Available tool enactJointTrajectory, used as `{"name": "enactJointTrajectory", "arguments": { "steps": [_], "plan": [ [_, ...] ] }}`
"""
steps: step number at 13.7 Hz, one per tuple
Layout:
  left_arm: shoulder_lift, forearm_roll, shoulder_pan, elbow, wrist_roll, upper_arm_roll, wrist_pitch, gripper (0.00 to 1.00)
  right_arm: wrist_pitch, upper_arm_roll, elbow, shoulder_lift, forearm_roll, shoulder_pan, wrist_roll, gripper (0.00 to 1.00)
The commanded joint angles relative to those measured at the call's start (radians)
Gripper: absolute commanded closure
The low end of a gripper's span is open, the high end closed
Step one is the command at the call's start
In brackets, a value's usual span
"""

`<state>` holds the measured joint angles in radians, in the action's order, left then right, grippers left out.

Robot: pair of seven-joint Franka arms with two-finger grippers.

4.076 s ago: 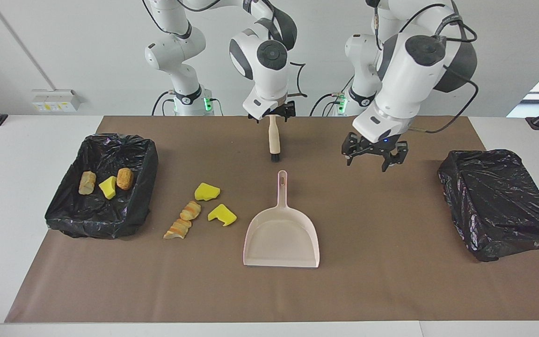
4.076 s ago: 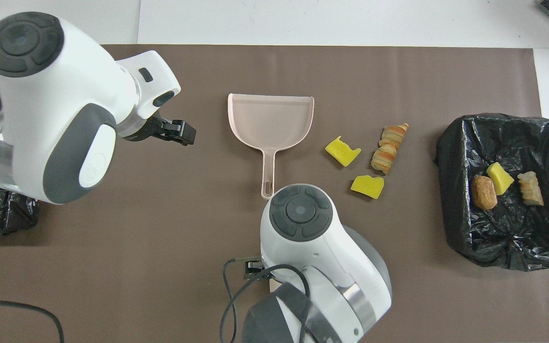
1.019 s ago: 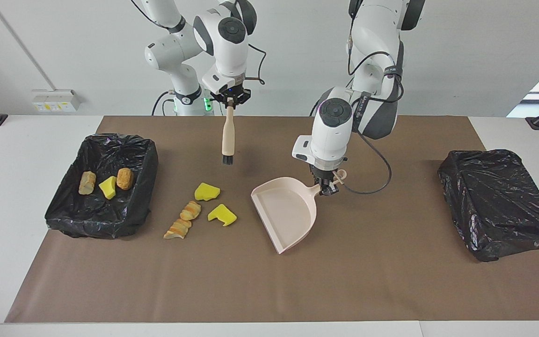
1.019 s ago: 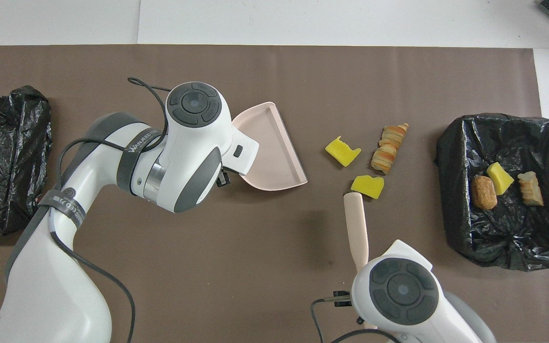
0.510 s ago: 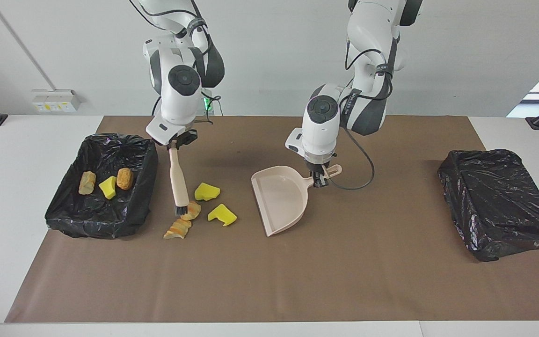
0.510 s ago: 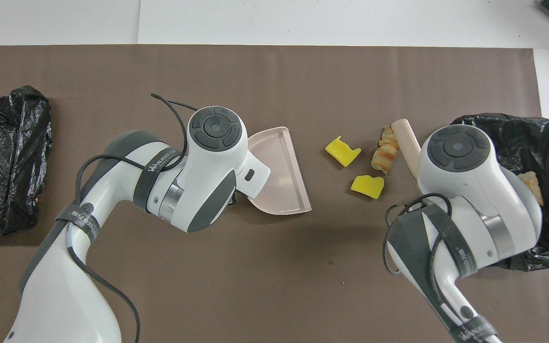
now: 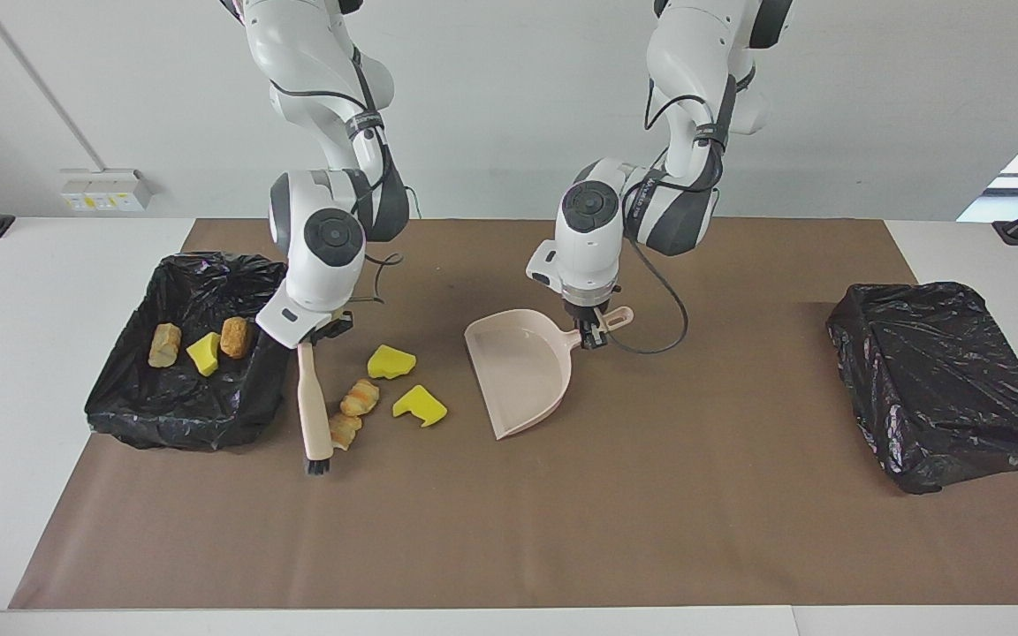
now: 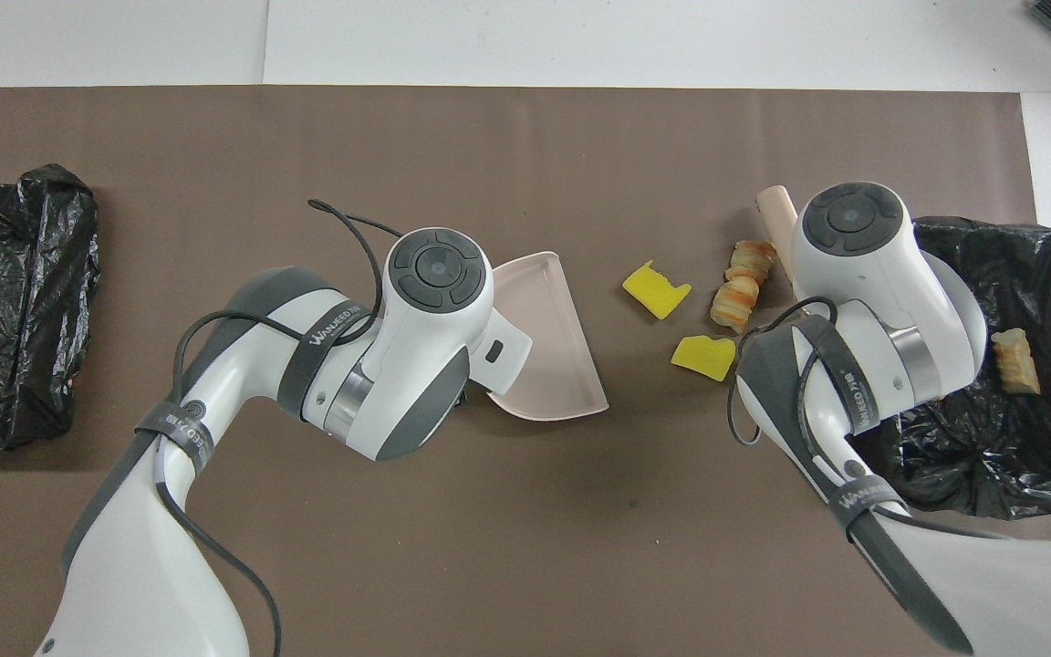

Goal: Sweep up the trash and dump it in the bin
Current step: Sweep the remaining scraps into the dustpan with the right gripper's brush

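Observation:
Loose trash lies on the brown mat: two yellow sponge chunks (image 7: 391,362) (image 7: 419,405) and two bread-like pieces (image 7: 360,397) (image 7: 345,429). My right gripper (image 7: 318,333) is shut on the beige brush (image 7: 313,406), whose bristles (image 7: 318,465) rest on the mat between the bread pieces and the bin (image 7: 120,397). That black-lined bin holds three scraps (image 7: 203,353). My left gripper (image 7: 595,334) is shut on the handle of the beige dustpan (image 7: 522,367), its mouth turned toward the trash. From overhead the arms hide both grippers; the dustpan (image 8: 548,338) and brush end (image 8: 775,204) show.
A second black-lined bin (image 7: 942,380) stands at the left arm's end of the table. The brown mat (image 7: 509,548) covers most of the table, with white table edge around it. A cable loops from the left wrist beside the dustpan handle.
My right gripper has swung the brush down between the bin and the bread pieces, nudging the lower piece. The left gripper has brought the dustpan slightly closer to the trash.

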<state>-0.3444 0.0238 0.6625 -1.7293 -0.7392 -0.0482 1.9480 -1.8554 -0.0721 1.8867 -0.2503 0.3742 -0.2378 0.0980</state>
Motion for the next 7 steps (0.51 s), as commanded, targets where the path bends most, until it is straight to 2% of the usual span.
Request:
{"name": "enactJointTrajectory", "arguments": {
  "steps": [1,4,7],
  "plan": [
    [0.039,0.021,0.029,-0.058,0.034,-0.012,0.014,1.0,-0.027,0.02,0.054,0.011,-0.029,-0.001,0.019,1.0],
    [0.042,0.021,0.031,-0.061,0.064,-0.012,0.002,1.0,-0.016,0.037,0.116,0.046,-0.167,-0.037,-0.047,1.0],
    [0.053,0.021,0.041,-0.079,0.086,-0.013,-0.001,1.0,-0.014,0.04,0.156,0.071,-0.366,-0.069,-0.076,1.0]
  ]
}}
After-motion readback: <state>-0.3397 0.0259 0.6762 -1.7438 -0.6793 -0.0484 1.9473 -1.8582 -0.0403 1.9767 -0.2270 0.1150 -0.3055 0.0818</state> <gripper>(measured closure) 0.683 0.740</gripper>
